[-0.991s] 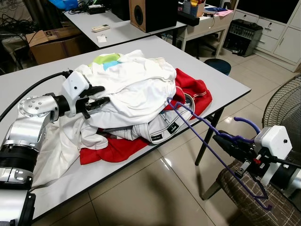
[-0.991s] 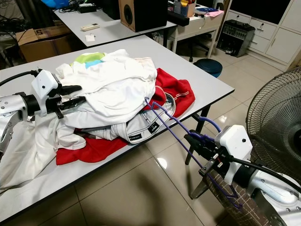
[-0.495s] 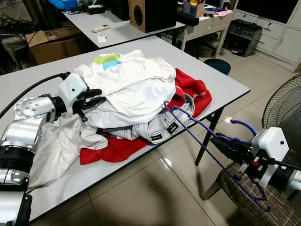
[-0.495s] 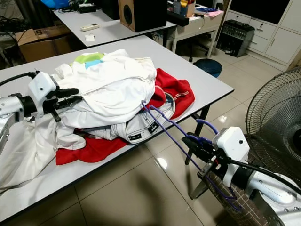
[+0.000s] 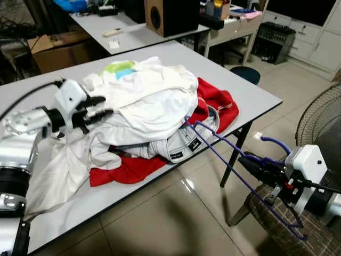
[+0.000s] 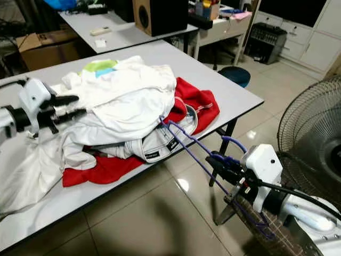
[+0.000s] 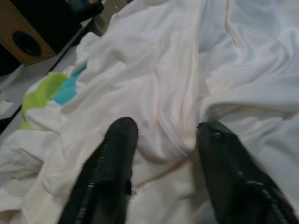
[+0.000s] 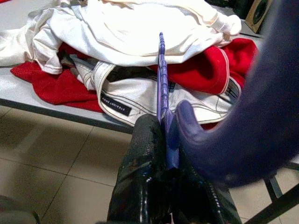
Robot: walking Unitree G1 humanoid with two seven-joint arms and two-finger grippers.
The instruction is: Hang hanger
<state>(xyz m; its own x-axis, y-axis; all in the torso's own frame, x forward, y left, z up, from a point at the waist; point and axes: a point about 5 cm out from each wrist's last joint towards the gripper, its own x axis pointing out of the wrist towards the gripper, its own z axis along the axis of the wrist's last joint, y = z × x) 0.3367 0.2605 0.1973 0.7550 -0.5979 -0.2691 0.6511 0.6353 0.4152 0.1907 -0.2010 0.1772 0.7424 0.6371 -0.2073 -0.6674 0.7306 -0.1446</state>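
The right pincer (image 5: pixel 250 160) is clamped on the purple hanger (image 5: pixel 224 154) beyond the worktop's (image 5: pixel 250 93) front edge. The left pincer (image 5: pixel 101 105), fingers apart, touches the white shirt (image 5: pixel 154 101) on the clothes pile.

The black label (image 8: pixel 115 104) on the white garment (image 8: pixel 140 100) bears white lettering, too blurred to read.

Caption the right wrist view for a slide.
Right gripper clamps a purple hanger aimed at piled white and red clothes on the table.

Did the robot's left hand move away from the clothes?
No. The left gripper, fingers open, has slid back toward the robot's left across the white shirt, while the clothes pile on the table stayed put.
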